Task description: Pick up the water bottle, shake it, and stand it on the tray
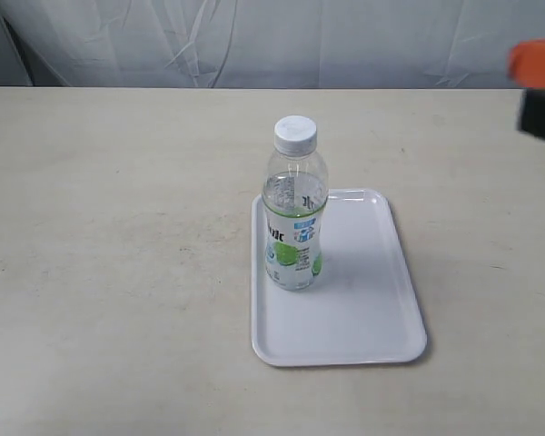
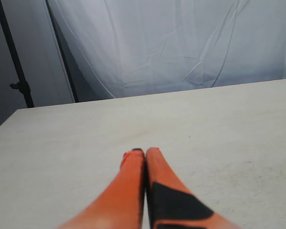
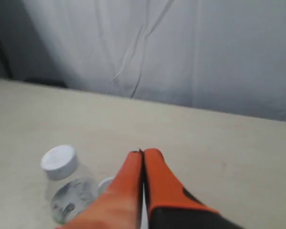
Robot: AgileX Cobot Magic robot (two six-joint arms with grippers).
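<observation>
The water bottle [image 1: 295, 213], clear with a white cap and a green and blue label, stands upright on the left part of the white tray [image 1: 368, 300]. Nothing touches it. The right wrist view catches the water bottle [image 3: 64, 183] from above, cap toward the camera, beside my right gripper [image 3: 143, 153], whose orange fingers are pressed together and empty. A blurred orange and black piece of the right arm [image 1: 538, 89] shows at the exterior view's right edge, well away from the bottle. Over bare table, my left gripper [image 2: 140, 152] is shut with nothing in it.
The tray lies on a pale beige table [image 1: 118, 254]. A white cloth backdrop [image 1: 254, 41] hangs behind the far edge. In the left wrist view a dark pole [image 2: 14, 62] stands beyond the table corner.
</observation>
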